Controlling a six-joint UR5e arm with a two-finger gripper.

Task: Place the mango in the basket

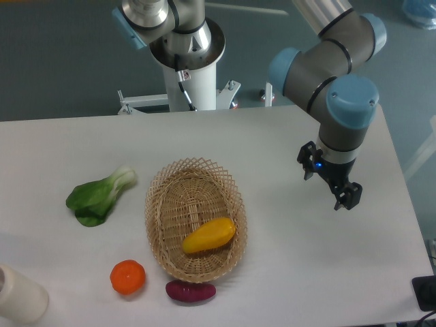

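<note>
The yellow-orange mango lies inside the tan wicker basket, toward its near right end. My gripper hangs over the bare table well to the right of the basket, with nothing between its fingers. The black fingers point down and toward the camera, and they stand wide apart.
A green leafy vegetable lies left of the basket. A round orange fruit and a dark purple-red vegetable sit at the basket's near end. A cream cylinder stands at the front left corner. The table's right edge is near the gripper.
</note>
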